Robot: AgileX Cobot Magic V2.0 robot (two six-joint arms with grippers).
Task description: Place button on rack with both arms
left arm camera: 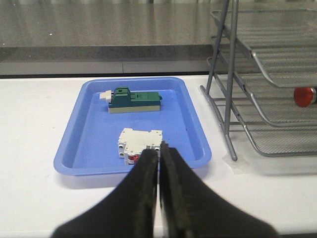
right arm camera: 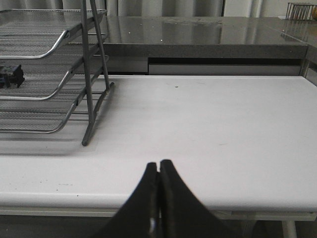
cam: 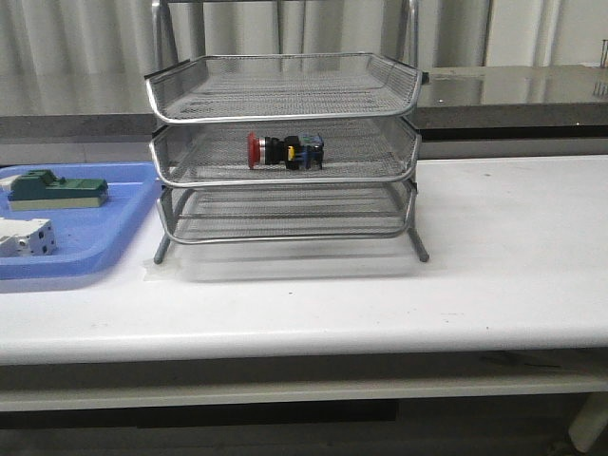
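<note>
So on our white worktop (cam: 494, 247) there's a flat blue tray (cam: 114, 242) sitting just left of the rack (cam: 285, 142), close to it but not touching as far as we can tell. In the tray we've got a green block (cam: 52, 188) toward the back and a white block (cam: 27, 237) nearer the front, apart from each other. Behind everything runs a dark grey counter (cam: 513, 95). Nothing sits in front of the rack, and the right side of the worktop only shows a few faint marks.

The rack is a three-level wire mesh one on a metal frame. The button (cam: 285, 150) lies on its side in the middle level, red cap pointing left, black body with blue and yellow bits to the right. We see nothing in the top and bottom levels.

Our left end effector (left arm camera: 159, 151) hangs over the near edge of the blue tray, fingers pressed together with nothing between them. The right end effector (right arm camera: 159, 168) is the same deal, fingers together and gripping nothing, over bare worktop to the right of the rack.
</note>
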